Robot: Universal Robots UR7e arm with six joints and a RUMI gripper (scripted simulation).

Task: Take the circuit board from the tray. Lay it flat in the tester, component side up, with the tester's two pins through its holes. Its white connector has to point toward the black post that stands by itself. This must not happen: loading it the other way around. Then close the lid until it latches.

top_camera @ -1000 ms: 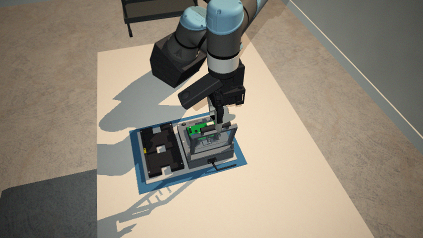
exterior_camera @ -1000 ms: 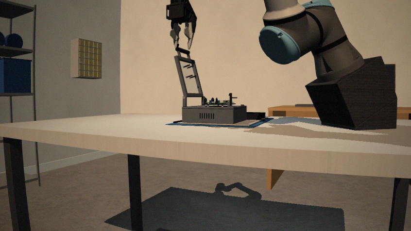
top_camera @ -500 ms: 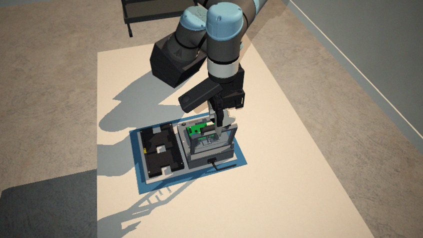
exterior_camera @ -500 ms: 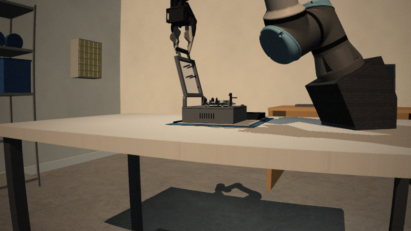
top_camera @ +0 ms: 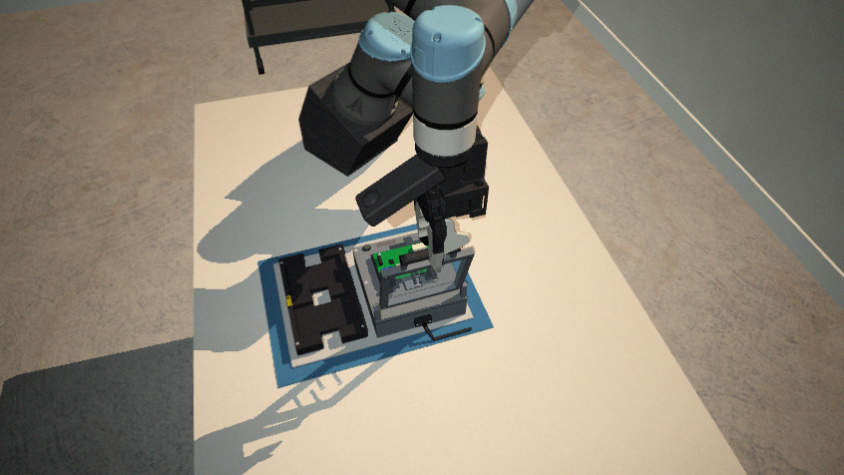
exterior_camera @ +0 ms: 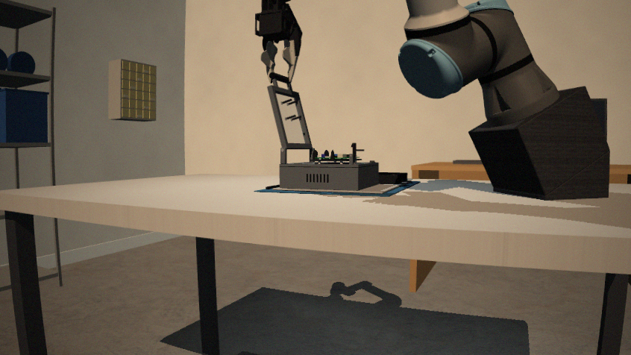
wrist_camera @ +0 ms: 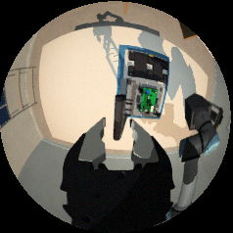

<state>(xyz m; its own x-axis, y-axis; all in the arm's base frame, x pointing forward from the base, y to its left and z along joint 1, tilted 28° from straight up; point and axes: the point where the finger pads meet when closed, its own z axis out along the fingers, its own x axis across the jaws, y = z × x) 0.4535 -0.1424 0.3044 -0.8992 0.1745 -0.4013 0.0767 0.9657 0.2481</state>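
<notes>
The green circuit board [top_camera: 389, 258] [exterior_camera: 335, 157] [wrist_camera: 147, 100] lies flat in the grey tester [top_camera: 413, 315] [exterior_camera: 328, 176]. The tester's lid [exterior_camera: 283, 91] [top_camera: 463, 272], a frame with a clear pane, stands nearly upright, leaning slightly away from the board. Its black handle bar [exterior_camera: 279, 78] [top_camera: 413, 257] [wrist_camera: 118, 117] is at the top edge. My gripper [exterior_camera: 278, 72] [top_camera: 435, 265] [wrist_camera: 117, 118] hangs straight down over it, partly open, with one finger on each side of the handle and not clamped on it. The black tray [top_camera: 300, 318] [wrist_camera: 144, 64] beside the tester holds no board.
Tester and tray sit on a grey plate on a blue mat [top_camera: 478, 318] on the beige table [top_camera: 531, 383] [exterior_camera: 176, 198]. The robot's dark base [top_camera: 342, 130] [exterior_camera: 547, 150] stands behind them. A shelf rack [exterior_camera: 26, 110] stands off the table at the left.
</notes>
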